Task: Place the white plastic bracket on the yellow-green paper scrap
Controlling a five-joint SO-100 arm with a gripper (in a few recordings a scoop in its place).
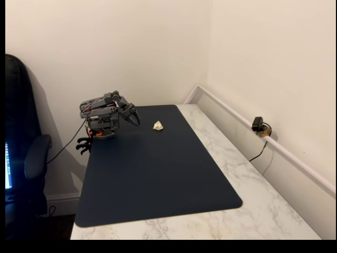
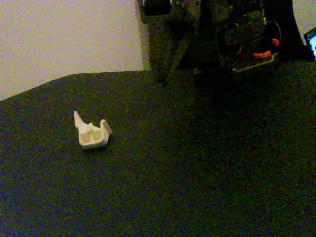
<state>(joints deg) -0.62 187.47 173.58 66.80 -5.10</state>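
The arm is folded up at the far left corner of the dark mat [image 1: 158,174], its gripper [image 1: 135,119] pointing down and to the right, hanging just above the mat's back edge. From where I stand the fingers look drawn together into a single dark point with nothing between them, though at this distance I cannot tell for sure whether they are shut or a little apart.

The bracket [image 1: 158,125] lies on the mat to the right of the gripper in the wide fixed view, near it but clearly apart, and close to the same back edge. So the reach is a short sideways one, out to the right and slightly toward the front.

In the low fixed view the bracket [image 2: 91,133] sits left of the arm's base, resting on its broad side with two prongs standing up, one tall and pointed on the left, one shorter on the right. Its long axis seems to run roughly across that picture, so my guess is the fingers would best close across the short way.

I cannot make out the paper scrap anywhere on the mat.
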